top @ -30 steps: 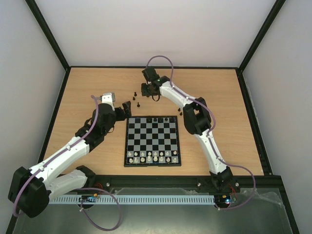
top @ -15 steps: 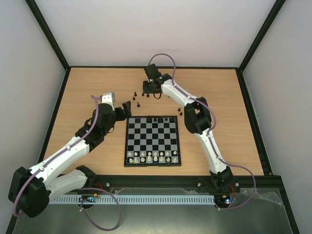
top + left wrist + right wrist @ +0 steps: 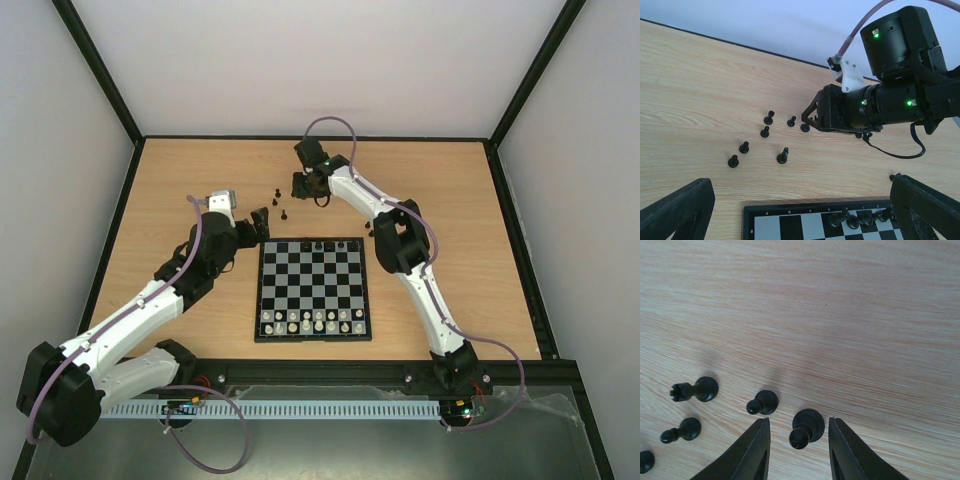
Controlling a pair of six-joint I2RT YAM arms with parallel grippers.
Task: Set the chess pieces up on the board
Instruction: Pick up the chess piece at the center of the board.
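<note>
My right gripper [image 3: 300,186] [image 3: 799,423] hangs low over the loose black chess pieces [image 3: 765,132] on the table beyond the board [image 3: 310,285]. Its jaws stand open on either side of one upright black pawn [image 3: 807,426] [image 3: 805,127], with a gap on each side. Another pawn [image 3: 762,403] and a rook [image 3: 696,389] stand just to its left. My left gripper [image 3: 262,222] [image 3: 800,185] is wide open and holds nothing, just off the board's far left corner. Several black pieces [image 3: 320,244] [image 3: 860,218] stand on the board's far row.
White pieces [image 3: 315,321] fill the board's two near rows. A few more black pieces [image 3: 369,230] stand on the wood off the board's far right corner. Black-framed walls [image 3: 130,135] ring the table.
The right wrist shifted slightly away and came back over the same pawn, its jaws a little narrower. The left arm has not moved.
</note>
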